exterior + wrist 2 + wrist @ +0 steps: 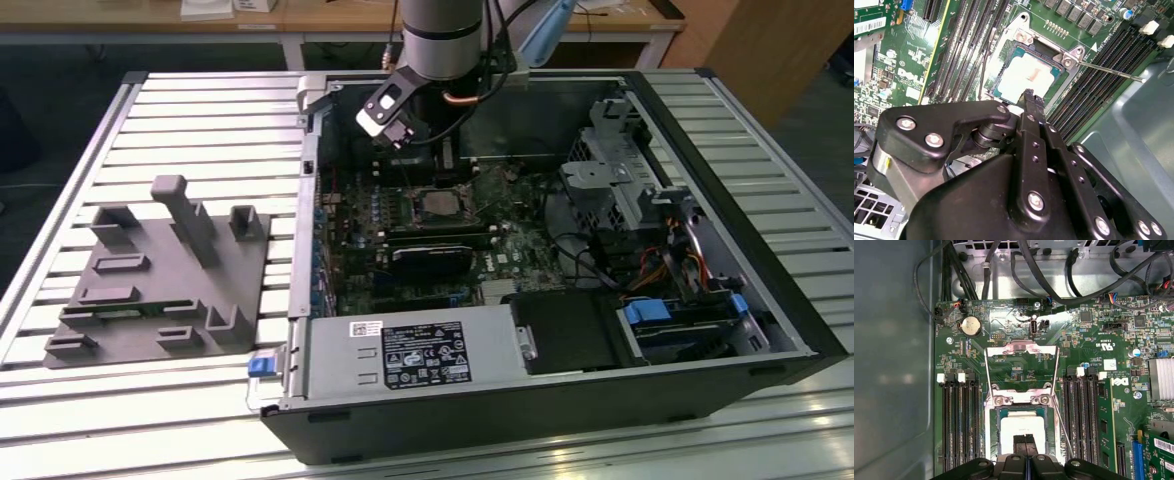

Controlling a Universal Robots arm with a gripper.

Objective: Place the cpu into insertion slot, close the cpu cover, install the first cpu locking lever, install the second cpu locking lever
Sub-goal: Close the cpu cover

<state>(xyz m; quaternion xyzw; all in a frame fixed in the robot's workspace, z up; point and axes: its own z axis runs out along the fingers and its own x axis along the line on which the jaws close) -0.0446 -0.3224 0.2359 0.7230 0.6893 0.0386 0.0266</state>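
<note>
The cpu [1021, 425] lies flat in the insertion slot [995, 432], its silver top showing in both wrist views [1026, 75]. In the exterior view the cpu [442, 205] sits on the board just below my gripper [430, 165]. The cpu cover [1021, 346] is swung up and open beyond the socket's hinge plate. A thin locking lever [1109, 70] sticks out free on one side, and another lever [985, 65] stands off the opposite side. My gripper [1028, 95] is shut and holds nothing, and its tip [1024, 442] hovers over the chip's near edge.
Black memory slots [959, 425] flank the socket on both sides. Cables [1054, 275] and the case wall [894, 365] lie close by. In the exterior view a grey fixture [160, 280] stands on the slatted table at the left, and a drive cage [614, 170] is on the right.
</note>
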